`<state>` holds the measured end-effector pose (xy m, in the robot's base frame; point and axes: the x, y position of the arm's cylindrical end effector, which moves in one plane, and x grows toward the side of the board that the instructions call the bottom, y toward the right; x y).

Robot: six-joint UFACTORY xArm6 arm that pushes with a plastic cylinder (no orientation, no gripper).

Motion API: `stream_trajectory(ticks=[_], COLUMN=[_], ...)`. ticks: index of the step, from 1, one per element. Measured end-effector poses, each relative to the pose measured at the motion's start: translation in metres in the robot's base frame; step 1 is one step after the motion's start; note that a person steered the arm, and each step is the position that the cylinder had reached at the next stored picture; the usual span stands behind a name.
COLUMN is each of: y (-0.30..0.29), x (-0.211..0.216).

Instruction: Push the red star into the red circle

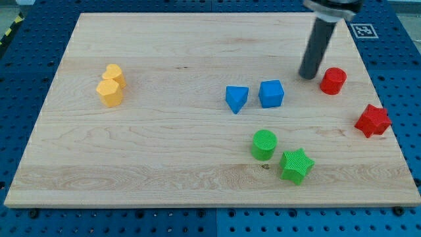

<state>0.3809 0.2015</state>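
Note:
The red star [373, 120] lies near the board's right edge. The red circle [333, 80], a short cylinder, stands above and to the left of it, with a gap between them. My tip [307, 76] rests on the board just left of the red circle, close to it but apart. The dark rod rises from the tip to the view's top.
A blue cube [271, 93] and a blue triangular block [237, 99] sit left of my tip. A green cylinder [264, 145] and a green star [296, 165] lie lower down. Two yellow blocks [111, 85] touch at the left. The wooden board [164, 158] ends just right of the red star.

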Motion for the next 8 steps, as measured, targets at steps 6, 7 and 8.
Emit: stream_trajectory(ticks=[6,7,8], y=[-0.011,-0.011,-0.010], x=[0.050,0.104,0.156])
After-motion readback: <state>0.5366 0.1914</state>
